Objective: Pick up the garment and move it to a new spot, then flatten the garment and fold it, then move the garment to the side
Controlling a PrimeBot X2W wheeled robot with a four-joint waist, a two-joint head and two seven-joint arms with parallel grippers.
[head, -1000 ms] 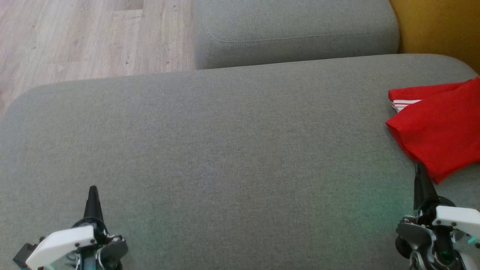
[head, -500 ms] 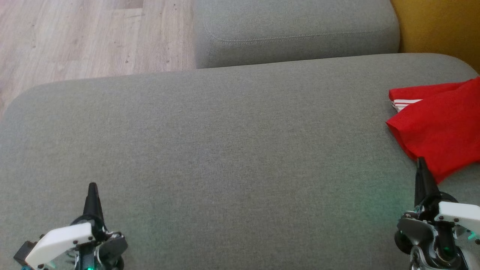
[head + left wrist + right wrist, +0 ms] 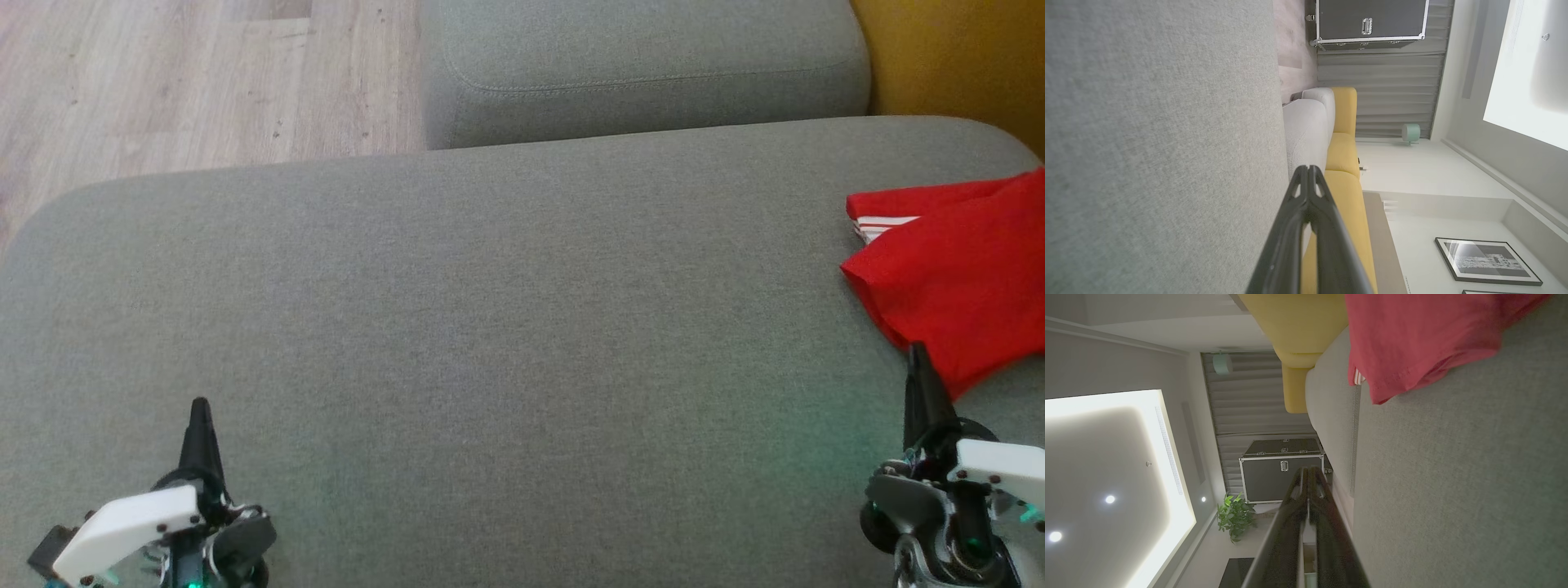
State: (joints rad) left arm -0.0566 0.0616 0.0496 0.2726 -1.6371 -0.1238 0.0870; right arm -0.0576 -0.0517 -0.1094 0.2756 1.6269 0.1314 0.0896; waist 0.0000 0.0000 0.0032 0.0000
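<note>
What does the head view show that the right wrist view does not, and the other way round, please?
The head view adds the left fingers, shut, over the near left of the grey fabric sofa seat. The right wrist view adds a black metal-edged case, a green leafy potted plant and a lit white ceiling panel. Both share the seat, the red fabric garment with white stripes at the seat's right end, the yellow upholstery behind it, and the right fingers, shut, close to the garment's near corner.
</note>
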